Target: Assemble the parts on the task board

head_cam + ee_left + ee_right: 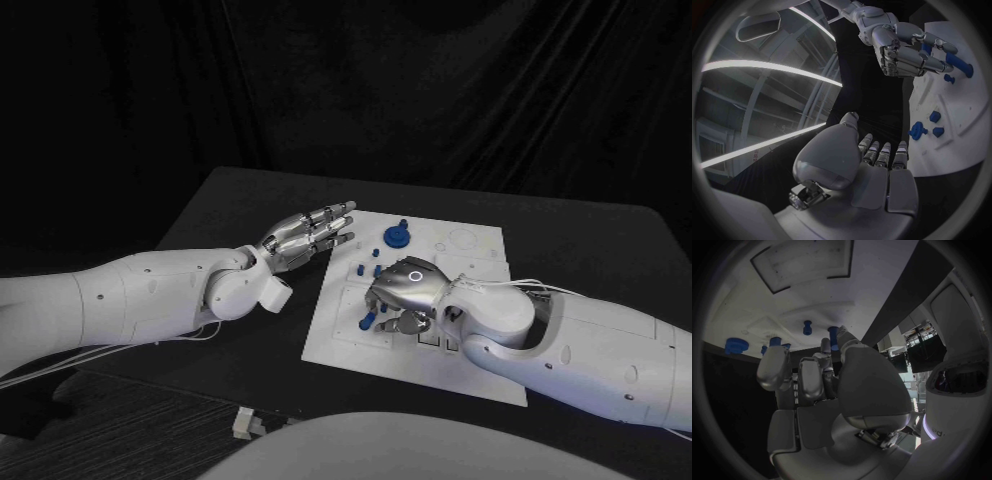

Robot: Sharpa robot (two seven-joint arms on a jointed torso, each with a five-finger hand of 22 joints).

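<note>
Head view: left hand (306, 236) hovers beside the board (476, 250), fingers spread, holding nothing. Right hand (400, 293) sits over mid-board, curled around a blue part (369, 320) — firm grip unclear. Gear (397, 235) already stands at the far edge; most parts look unplaced.

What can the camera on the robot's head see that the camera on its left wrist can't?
From the head you see the whole white board on the black table, with the right hand over its middle.

From the left wrist you see the left hand from behind, fingers straight out, holding nothing, beside the board's edge.

Both views show the board, the blue parts on it, and the right hand curled over some of them. Whether it grips one is hidden.
</note>
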